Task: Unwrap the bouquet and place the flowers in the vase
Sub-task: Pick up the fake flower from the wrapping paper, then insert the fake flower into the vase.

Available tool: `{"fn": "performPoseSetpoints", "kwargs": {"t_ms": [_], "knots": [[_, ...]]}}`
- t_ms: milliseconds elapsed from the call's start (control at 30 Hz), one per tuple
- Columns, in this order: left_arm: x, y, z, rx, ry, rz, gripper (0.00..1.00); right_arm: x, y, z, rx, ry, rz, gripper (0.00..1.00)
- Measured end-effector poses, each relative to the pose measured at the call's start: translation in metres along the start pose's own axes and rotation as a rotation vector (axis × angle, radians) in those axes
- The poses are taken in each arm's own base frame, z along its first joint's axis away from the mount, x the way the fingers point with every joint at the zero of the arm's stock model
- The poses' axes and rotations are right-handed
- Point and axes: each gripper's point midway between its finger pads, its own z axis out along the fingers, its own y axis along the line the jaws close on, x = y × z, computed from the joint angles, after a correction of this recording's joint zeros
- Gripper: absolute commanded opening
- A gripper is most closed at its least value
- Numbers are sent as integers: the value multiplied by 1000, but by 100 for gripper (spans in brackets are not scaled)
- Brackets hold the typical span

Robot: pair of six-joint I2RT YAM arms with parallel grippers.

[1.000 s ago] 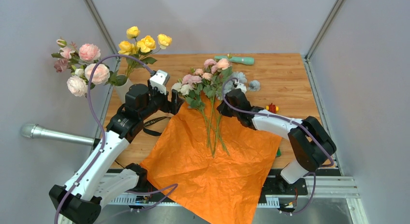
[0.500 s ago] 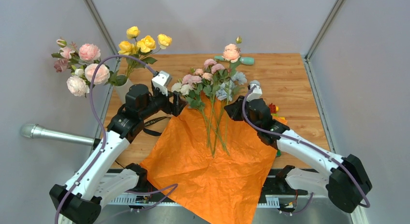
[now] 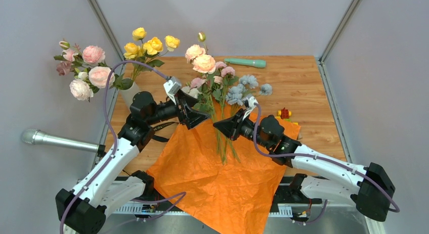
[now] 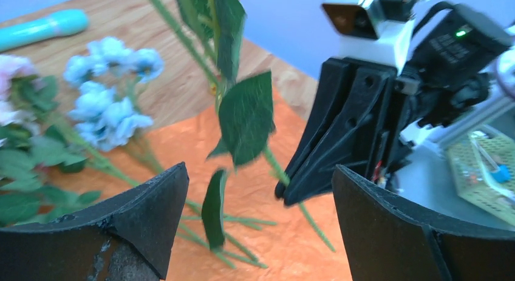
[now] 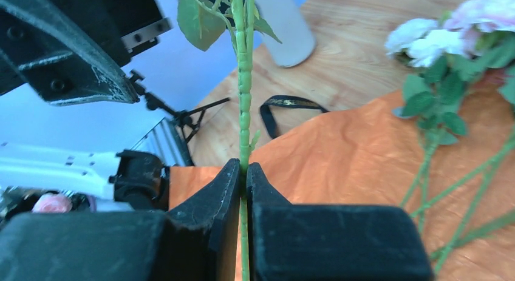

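Flowers [image 3: 235, 95]: one peach-bloomed stem [image 3: 204, 63] has risen off the orange paper [image 3: 222, 183] to frame centre, clamped in the right hand [image 3: 218, 126]. Left hand [image 3: 198, 119], jaws spread wider, faces it; a handover appears next.

Looks down from high behind both bases over the whole table [image 3: 303, 77], peers close out between the left fingers [image 4: 139, 214] at the right gripper [image 4: 284, 193], and sights close along the right gripper's pinched stem [image 5: 245, 111] leftward, sharing stem and paper [image 4: 176, 141] throughout.
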Motion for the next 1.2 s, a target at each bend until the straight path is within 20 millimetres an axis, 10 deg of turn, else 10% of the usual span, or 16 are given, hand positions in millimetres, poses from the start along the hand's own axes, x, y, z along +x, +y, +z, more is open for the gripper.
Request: {"fn": "performPoseSetpoints", "kwargs": {"t_ms": [233, 500, 733, 933, 1200], "knots": [[-7, -24, 5, 150, -37, -55, 84, 9, 29, 7, -131, 16, -9, 0], [-13, -32, 6, 199, -53, -84, 28, 5, 38, 7, -176, 4, -15, 0], [-11, -28, 11, 205, -46, -120, 0, 8, 39, 7, -181, 14, -25, 0], [-11, -29, 11, 209, -45, -120, 0, 8, 37, 7, -176, 12, -35, 0], [-3, -22, 7, 152, -27, -76, 0, 10, 29, 7, -137, 19, -51, 52]]}}
